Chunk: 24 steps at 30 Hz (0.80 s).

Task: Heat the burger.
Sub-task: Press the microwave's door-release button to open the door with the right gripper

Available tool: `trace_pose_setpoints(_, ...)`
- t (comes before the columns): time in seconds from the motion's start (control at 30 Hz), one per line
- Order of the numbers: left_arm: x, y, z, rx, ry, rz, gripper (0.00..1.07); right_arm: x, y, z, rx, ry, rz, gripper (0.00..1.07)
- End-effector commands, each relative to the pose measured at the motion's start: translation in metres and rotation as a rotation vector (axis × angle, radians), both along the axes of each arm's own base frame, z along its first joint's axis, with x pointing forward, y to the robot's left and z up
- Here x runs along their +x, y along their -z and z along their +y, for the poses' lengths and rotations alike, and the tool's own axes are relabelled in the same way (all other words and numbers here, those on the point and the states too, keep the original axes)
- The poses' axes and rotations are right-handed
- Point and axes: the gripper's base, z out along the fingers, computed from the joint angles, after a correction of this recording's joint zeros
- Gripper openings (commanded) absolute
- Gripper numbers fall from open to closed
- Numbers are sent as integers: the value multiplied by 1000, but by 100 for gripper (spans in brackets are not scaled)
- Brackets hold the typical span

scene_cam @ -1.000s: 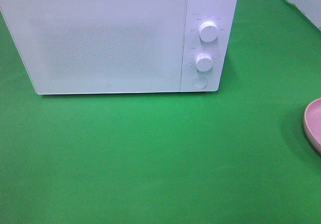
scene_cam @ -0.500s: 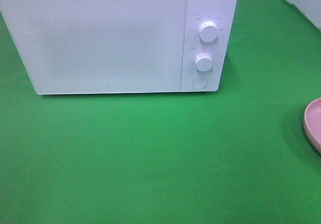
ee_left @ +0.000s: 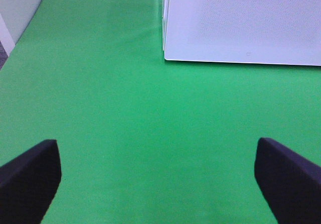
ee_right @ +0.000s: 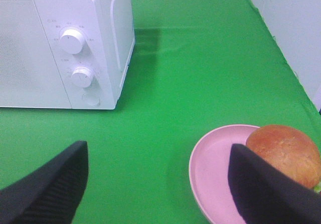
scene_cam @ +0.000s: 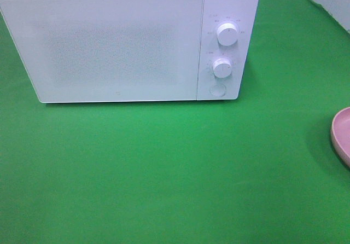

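Note:
The burger point(ee_right: 286, 151), with its golden-brown bun, sits on a round pink plate point(ee_right: 215, 169) at the right edge of the green table; in the high view only the plate's rim point(scene_cam: 342, 137) shows and the burger is out of view. My right gripper point(ee_right: 160, 184) hovers open above the cloth just short of the plate, one dark finger point(ee_right: 266, 189) partly covering the burger. Over bare cloth in front of the microwave's left corner, my left gripper point(ee_left: 158, 179) stands wide open and empty. The white microwave point(scene_cam: 120, 41) has its door shut. Neither arm appears in the high view.
Two round knobs point(scene_cam: 227, 33) and a round button point(scene_cam: 218, 89) sit on the microwave's right panel. Green cloth point(scene_cam: 164, 167) covers the table. A pale wall point(ee_right: 296, 23) borders the table's right side.

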Motion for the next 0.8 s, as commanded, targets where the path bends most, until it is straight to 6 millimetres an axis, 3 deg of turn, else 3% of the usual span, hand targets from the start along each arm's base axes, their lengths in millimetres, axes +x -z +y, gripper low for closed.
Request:
trace_pose_setpoints(0.03, -2, 0, 0, -4, 3, -21, 98, 14, -4, 0, 0, 10, -23, 75)
trace_pose_setpoints(0.67, -2, 0, 0, -4, 3, -21, 98, 77, 2, 3, 4, 9, 46, 75)
trace_pose_setpoints(0.8, -2, 0, 0, -4, 3, -21, 98, 101, 8, 4, -1, 8, 50, 75)
